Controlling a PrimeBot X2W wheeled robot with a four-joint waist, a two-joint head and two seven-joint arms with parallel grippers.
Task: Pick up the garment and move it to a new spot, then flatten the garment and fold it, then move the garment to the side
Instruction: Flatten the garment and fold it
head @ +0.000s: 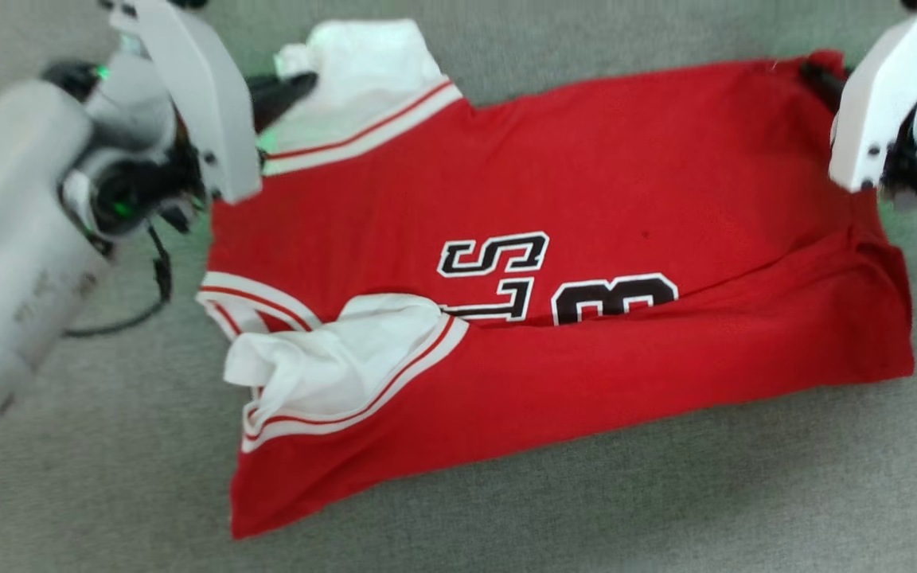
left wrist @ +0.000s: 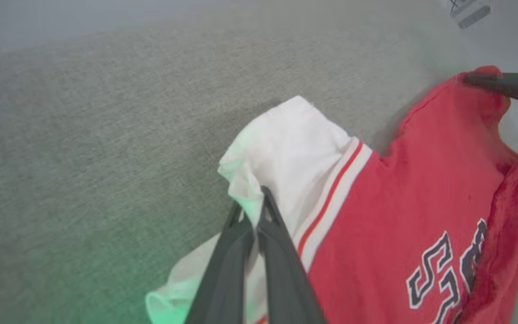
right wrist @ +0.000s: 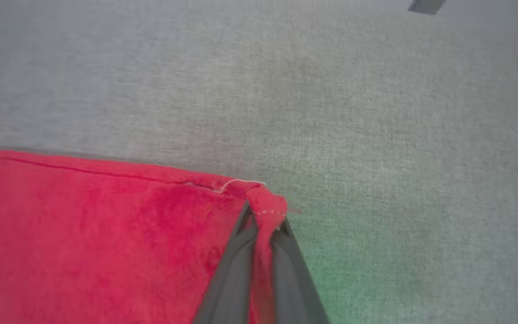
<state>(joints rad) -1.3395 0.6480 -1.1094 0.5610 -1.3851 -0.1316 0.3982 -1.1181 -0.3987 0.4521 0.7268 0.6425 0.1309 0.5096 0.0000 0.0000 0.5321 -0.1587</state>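
On the grey surface before you, one shirt: red, spread out, lettering facing up. Its near part is folded over and covers the lower edge of the letters.

Sleeves, two, white with striped trim:
- The far sleeve is towards your left.
- The near sleeve lies crumpled on the red front.

Your left claw: fingers together, clamped on the far sleeve's white cloth.

Your right claw: fingers together, pinching the shirt's far hem corner, with red cloth bunched between them.

Both gripped points sit along the shirt's far edge, well apart.
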